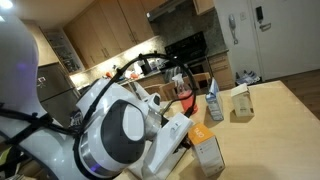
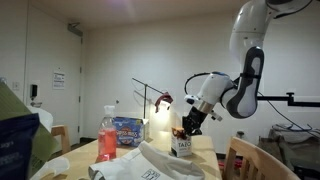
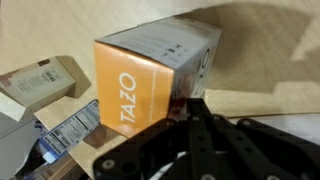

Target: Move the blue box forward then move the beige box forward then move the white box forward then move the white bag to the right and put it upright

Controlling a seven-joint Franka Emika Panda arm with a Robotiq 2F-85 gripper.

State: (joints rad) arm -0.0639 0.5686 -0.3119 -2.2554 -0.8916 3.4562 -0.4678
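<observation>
in an exterior view the white box (image 1: 207,150) stands on the near part of the wooden table (image 1: 285,115), close by the robot's wrist. the blue box (image 1: 213,100) and the beige box (image 1: 240,103) stand farther back, side by side. the arm hides the jaws here.

in an exterior view the gripper (image 2: 187,127) comes down at the top of the white box (image 2: 182,147). the white bag (image 2: 150,168) lies slumped and creased in front of it, and the blue box (image 2: 127,132) stands off to the left.

in the wrist view the gripper (image 3: 195,112) has its dark jaws drawn together with nothing between them, right at the lower edge of the white box (image 3: 135,90). whether they touch it i cannot tell. the box is a crisp-edged tea carton with a matte orange printed face and pale grey-white sides. the beige box (image 3: 42,80) and the blue box (image 3: 70,128) lie to its left.

the carton is probably light, stiff and smooth, so it should slide easily but could tip or twist. a low, centred push on a broad face looks safest.
</observation>
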